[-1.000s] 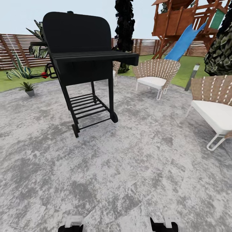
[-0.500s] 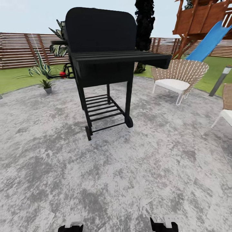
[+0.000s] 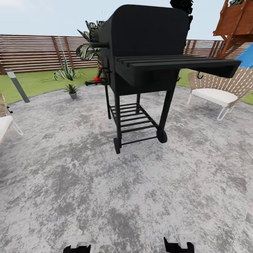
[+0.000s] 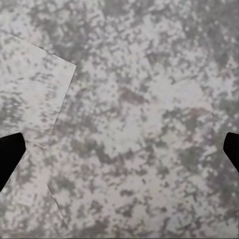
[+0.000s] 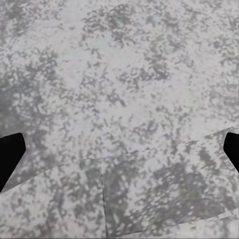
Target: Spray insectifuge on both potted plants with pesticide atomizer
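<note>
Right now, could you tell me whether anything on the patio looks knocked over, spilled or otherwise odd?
Nothing stands out. The black grill stands upright on the grey patio, the small potted plant sits upright near the patio's edge, and the white-cushioned chair is on its legs.

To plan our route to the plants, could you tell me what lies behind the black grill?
Behind the black grill a palm's striped leaves and the slatted fence show. A potted plant stands at the patio's edge. The grill's body hides whatever lies directly behind it.
</note>
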